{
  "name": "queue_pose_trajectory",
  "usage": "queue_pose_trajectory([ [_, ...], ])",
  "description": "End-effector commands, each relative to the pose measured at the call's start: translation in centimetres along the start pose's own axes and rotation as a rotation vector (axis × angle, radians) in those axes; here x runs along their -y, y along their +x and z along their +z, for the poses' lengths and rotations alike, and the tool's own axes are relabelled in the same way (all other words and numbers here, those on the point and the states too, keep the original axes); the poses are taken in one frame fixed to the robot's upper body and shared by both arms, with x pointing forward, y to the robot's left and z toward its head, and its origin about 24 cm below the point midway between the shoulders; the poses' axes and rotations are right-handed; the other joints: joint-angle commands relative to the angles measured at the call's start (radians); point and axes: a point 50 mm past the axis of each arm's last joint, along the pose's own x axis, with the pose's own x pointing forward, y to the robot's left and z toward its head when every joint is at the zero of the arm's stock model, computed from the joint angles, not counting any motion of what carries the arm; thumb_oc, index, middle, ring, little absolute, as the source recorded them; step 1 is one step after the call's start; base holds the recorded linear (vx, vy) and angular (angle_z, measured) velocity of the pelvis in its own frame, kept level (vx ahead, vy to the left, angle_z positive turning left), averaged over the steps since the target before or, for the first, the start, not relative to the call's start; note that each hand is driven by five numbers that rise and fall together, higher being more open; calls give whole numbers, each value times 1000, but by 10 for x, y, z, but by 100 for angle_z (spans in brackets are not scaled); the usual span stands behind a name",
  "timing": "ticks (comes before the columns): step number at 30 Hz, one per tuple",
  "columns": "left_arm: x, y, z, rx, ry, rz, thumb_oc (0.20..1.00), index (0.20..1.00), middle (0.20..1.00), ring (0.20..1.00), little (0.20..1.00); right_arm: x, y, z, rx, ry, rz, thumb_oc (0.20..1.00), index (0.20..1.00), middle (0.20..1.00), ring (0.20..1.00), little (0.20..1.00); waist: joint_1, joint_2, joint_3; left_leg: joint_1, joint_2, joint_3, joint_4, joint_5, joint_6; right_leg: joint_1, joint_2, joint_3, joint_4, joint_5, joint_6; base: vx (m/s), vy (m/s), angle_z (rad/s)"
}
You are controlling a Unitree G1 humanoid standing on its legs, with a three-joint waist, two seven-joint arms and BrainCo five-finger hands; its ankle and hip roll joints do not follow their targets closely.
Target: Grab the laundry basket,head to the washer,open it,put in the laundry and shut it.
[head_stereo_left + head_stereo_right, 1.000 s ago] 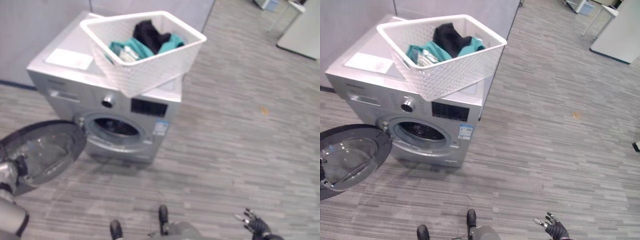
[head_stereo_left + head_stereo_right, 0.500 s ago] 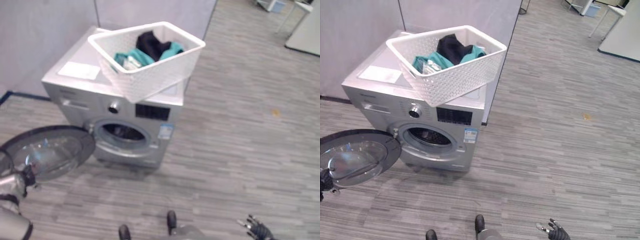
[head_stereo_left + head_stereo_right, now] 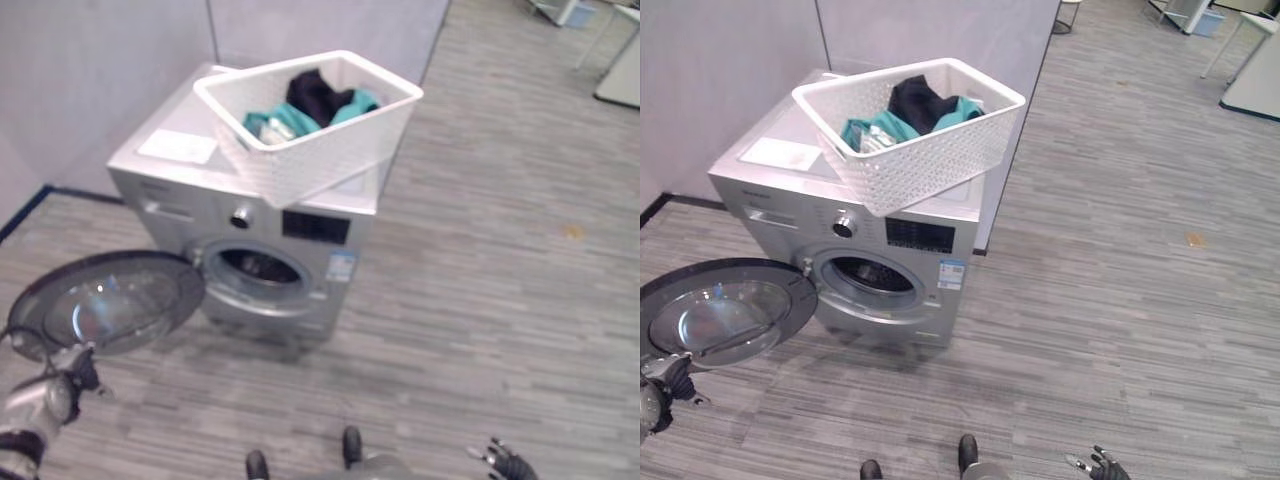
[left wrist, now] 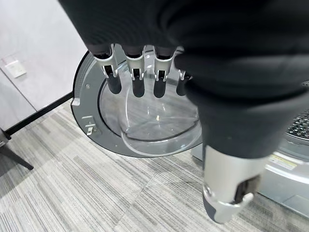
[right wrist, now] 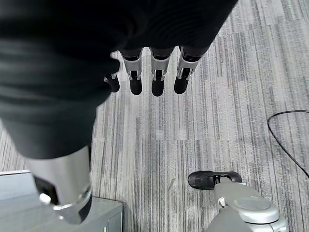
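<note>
A silver front-loading washer (image 3: 930, 235) stands against the wall, its drum opening (image 3: 865, 275) uncovered. Its round glass door (image 3: 725, 315) is swung wide to the left. The white laundry basket (image 3: 930, 160) rests tilted on the washer's top, jutting over the front edge, with teal laundry (image 3: 875, 130) and a black garment (image 3: 915, 100) inside. My left hand (image 3: 45, 395) hangs just below the door's near rim, fingers (image 4: 135, 72) straight, apart from the door (image 4: 149, 116). My right hand (image 3: 1100, 466) is low at the bottom right, fingers (image 5: 154, 77) straight over bare floor.
A grey partition wall (image 3: 940, 30) stands behind the washer and another wall (image 3: 700, 70) on its left with a dark baseboard. Grey plank floor (image 3: 1120, 300) stretches wide to the right. White furniture (image 3: 1255, 80) stands far back right.
The whole view has shifted, so the washer sits further right and smaller. My left hand, earlier at the door's lower rim, now hangs below it. The basket has not moved.
</note>
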Motion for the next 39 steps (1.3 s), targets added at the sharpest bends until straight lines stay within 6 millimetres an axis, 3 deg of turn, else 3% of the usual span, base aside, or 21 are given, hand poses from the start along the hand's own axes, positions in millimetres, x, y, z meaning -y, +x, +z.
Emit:
queue_pose_trajectory([
  [1,-17,0,10,35,-139,143,1000,1000,1000,1000,1000,-4,3,6,37,24,-9,1000,1000,1000,1000,1000,28,-2,30,79,-3,9,18,-136,15,5,-57,-4,39,-51,100,30,-26,5],
  [2,-8,-2,13,47,-191,135,1000,1000,1000,1000,1000,-5,4,6,36,32,-7,1000,1000,1000,1000,1000,31,-1,30,80,-3,5,18,-137,15,7,-56,-4,41,-55,97,42,-46,11],
  [5,45,-15,34,84,-511,73,1000,1000,1000,1000,1000,-11,3,-4,6,82,-10,1000,1000,1000,1000,1000,47,3,33,83,3,-11,18,-134,14,16,-52,-10,46,-70,85,34,-55,5],
  [7,70,-21,44,81,-634,24,1000,1000,1000,1000,1000,-14,3,-11,-21,105,-13,1000,1000,1000,1000,1000,54,3,34,81,5,-19,18,-131,14,20,-46,-11,46,-78,78,10,-56,13],
  [8,70,-21,44,81,-635,24,1000,1000,1000,1000,1000,-14,3,-11,-20,104,-13,1000,1000,1000,1000,1000,53,4,34,82,5,-20,18,-132,14,21,-46,-11,46,-79,78,16,-91,18],
  [9,98,-30,57,77,-764,-49,1000,1000,1000,1000,1000,-15,3,-16,-36,124,-20,1000,1000,1000,1000,1000,58,5,36,80,11,-29,20,-127,12,27,-39,-15,47,-90,68,12,-115,16],
  [13,130,-49,101,115,-1285,-151,1000,1000,1000,1000,1000,-30,6,-22,-49,183,-31,1000,1000,1000,1000,1000,76,0,45,63,35,-68,37,-110,1,44,-10,-25,54,-125,39,3,-168,17],
  [14,130,-49,101,115,-1285,-151,1000,1000,1000,1000,1000,-30,6,-22,-49,183,-31,1000,1000,1000,1000,1000,76,0,45,63,35,-68,37,-110,1,44,-10,-25,54,-125,39,-14,-242,31],
  [15,131,-53,116,159,-1367,-183,1000,1000,1000,1000,1000,-34,7,-19,-37,169,-29,1000,1000,1000,1000,1000,83,-2,50,53,50,-87,51,-101,-6,50,5,-29,60,-138,25,-11,-199,19],
  [17,128,-56,126,210,-1385,-216,1000,1000,1000,1000,1000,-35,8,-17,-30,158,-30,1000,1000,1000,1000,1000,85,-2,55,44,67,-103,65,-94,-15,56,24,-32,66,-154,13,-10,-248,43],
  [20,113,-53,134,277,-1343,-206,1000,1000,1000,1000,1000,-40,13,3,20,-27,7,1000,1000,1000,1000,1000,98,-4,75,9,122,-144,166,-54,-33,76,73,-39,92,-196,-29,-31,-324,22],
  [24,107,-55,137,313,-1372,-204,1000,1000,1000,1000,1000,-40,13,4,25,-61,20,1000,1000,1000,1000,1000,106,-4,87,-19,128,-181,244,-14,-33,97,93,-42,89,-202,-48,17,-129,4],
  [27,104,-58,141,342,-1385,-217,1000,1000,1000,1000,1000,-36,13,5,20,-68,11,1000,1000,1000,1000,1000,115,-1,109,-69,134,-213,345,52,-26,120,111,-46,88,-214,-70,10,-106,14],
  [32,102,-57,144,356,-1368,-224,1000,1000,1000,1000,1000,-36,12,5,26,-56,12,1000,1000,1000,1000,1000,105,-3,118,-119,163,-185,433,84,-19,137,123,-57,89,-227,-90,28,-51,16],
  [34,97,-55,151,384,-1358,-220,1000,1000,1000,1000,1000,-35,12,6,26,-50,1,1000,1000,1000,1000,1000,98,-8,123,-144,173,-138,456,59,-11,144,120,-72,89,-242,-94,80,-41,4],
  [35,95,-55,152,391,-1357,-216,1000,1000,1000,1000,1000,-35,13,7,28,-49,-1,1000,1000,1000,1000,1000,100,-8,129,-162,167,-131,451,50,-11,142,118,-75,92,-245,-93,73,1,2],
  [37,88,-53,159,421,-1362,-206,1000,1000,1000,1000,1000,-35,15,14,46,-41,-4,1000,1000,1000,1000,1000,113,-14,144,-227,113,-134,387,-21,0,136,106,-80,104,-260,-83,77,47,25],
  [39,87,-54,161,433,-1368,-205,1000,1000,1000,1000,1000,-38,15,16,53,-48,3,1000,1000,1000,1000,1000,133,-11,149,-257,80,-159,259,14,-9,137,117,-70,121,-283,-73,182,78,28],
])
